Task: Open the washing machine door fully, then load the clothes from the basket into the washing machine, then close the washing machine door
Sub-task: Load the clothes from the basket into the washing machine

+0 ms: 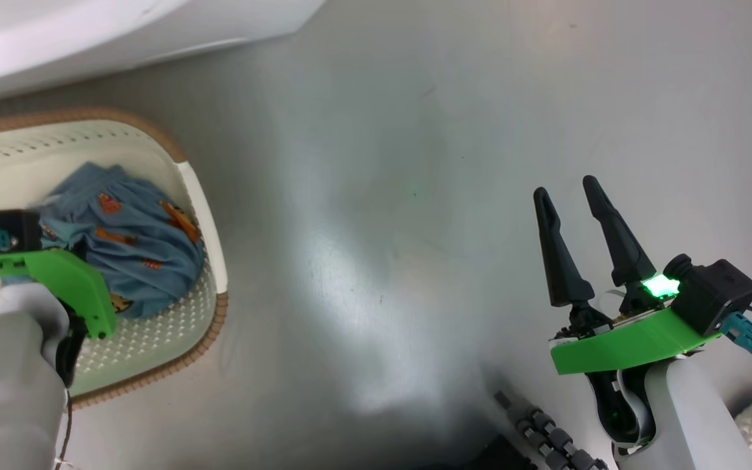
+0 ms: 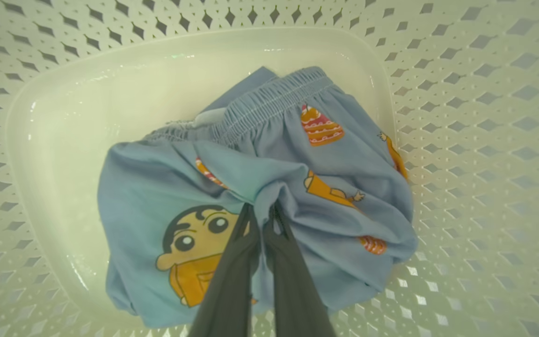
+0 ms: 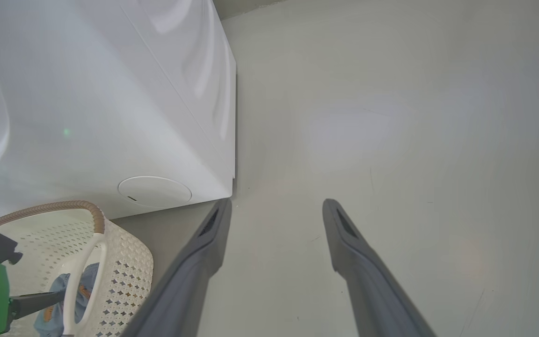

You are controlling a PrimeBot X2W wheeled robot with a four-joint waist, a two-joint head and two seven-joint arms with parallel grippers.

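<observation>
i see my left gripper (image 2: 261, 213) clamped on a gathered fold of the clothes (image 2: 344, 159) | clothes: light blue bundle, orange cartoon prints, elastic waistband up top, on the basket (image 2: 480, 140) floor | perforated cream walls all round

Pale forearms (image 1: 696, 418), green wrist brackets (image 1: 624, 343), black tapered claw fingers (image 1: 560, 261)

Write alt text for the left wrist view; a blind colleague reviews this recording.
The left gripper, two long dark fingers, is shut on a pinched fold of light blue fabric clothes with orange cartoon prints. The clothes lie bunched on the smooth bottom of a cream-white perforated plastic basket, whose walls rise on all sides.
</observation>
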